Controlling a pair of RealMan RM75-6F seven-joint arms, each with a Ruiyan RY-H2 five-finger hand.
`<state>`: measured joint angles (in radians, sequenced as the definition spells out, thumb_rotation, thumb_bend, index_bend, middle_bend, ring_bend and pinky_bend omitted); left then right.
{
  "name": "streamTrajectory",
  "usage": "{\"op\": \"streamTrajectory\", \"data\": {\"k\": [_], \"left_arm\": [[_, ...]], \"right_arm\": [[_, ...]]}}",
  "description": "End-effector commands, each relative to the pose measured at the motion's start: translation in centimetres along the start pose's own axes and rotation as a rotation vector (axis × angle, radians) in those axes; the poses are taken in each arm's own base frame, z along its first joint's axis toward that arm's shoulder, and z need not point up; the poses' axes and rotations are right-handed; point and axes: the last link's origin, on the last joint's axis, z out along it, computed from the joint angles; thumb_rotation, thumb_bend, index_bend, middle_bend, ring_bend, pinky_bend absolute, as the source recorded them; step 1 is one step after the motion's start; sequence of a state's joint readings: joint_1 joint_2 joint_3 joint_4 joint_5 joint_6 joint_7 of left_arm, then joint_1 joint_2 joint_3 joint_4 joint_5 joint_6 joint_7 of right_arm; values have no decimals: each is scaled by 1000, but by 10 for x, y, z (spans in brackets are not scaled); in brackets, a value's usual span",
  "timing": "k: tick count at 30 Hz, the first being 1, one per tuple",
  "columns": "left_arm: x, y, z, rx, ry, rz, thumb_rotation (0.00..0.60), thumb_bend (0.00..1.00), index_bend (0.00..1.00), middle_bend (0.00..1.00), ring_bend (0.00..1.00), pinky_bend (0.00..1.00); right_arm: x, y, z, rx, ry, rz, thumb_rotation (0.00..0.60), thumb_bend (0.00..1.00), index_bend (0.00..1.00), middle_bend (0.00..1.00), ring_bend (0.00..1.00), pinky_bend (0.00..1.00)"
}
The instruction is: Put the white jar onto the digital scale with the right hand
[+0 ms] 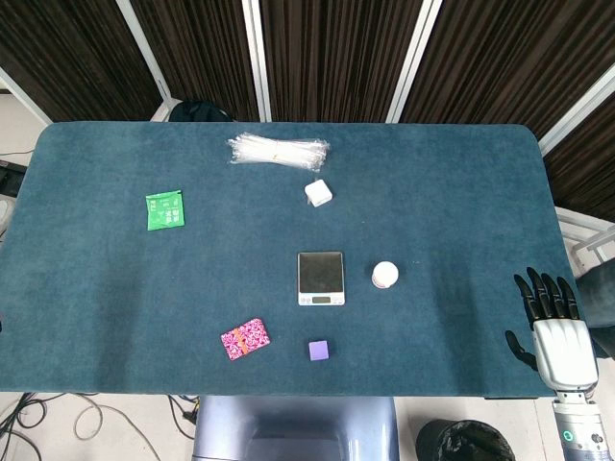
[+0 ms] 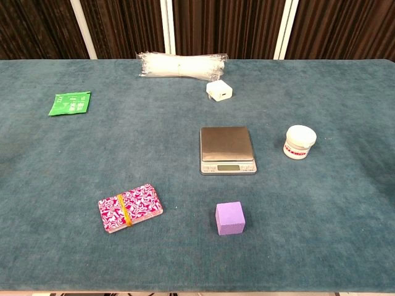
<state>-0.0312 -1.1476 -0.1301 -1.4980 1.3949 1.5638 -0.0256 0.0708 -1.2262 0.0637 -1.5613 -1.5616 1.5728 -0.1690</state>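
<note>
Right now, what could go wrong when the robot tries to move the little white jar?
The right hand is at the table's edge, apart from the white jar, so a clumsy reach might tip it. The jar is small for that hand and may slip. The digital scale sits close beside it, so the hand could nudge it.

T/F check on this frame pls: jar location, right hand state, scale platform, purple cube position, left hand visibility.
1. The white jar sits on the digital scale. False: it stands on the table beside the scale, apart from it.
2. The right hand holds nothing, fingers apart. True.
3. The scale's platform is bare. True.
4. The purple cube lies on the far side of the scale, by the white adapter. False: it is on the near side, toward the robot.
5. The left hand shows in the chest view. False: neither view shows it.
</note>
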Motion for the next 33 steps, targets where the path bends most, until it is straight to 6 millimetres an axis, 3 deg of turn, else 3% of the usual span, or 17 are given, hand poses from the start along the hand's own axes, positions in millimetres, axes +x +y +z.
{"op": "streamTrajectory", "data": {"k": [1, 20, 26, 33], "left_arm": [[0, 0, 0, 5, 1, -4, 600, 739, 51, 0, 0, 0], [1, 3, -3, 0, 3, 0, 600, 739, 51, 0, 0, 0], [0, 4, -4, -1, -2, 1, 600, 739, 51, 0, 0, 0], [0, 3, -4, 7, -4, -1, 600, 739, 51, 0, 0, 0]], "right_arm": [[-1, 0, -1, 2, -5, -4, 600, 364, 0, 0, 0, 0], [1, -4, 0, 28, -94, 71, 600, 364, 0, 0, 0, 0], [12, -16, 47, 154, -199, -6, 600, 363, 0, 0, 0, 0], [8, -51, 114, 243, -331, -6, 600, 364, 0, 0, 0, 0]]}}
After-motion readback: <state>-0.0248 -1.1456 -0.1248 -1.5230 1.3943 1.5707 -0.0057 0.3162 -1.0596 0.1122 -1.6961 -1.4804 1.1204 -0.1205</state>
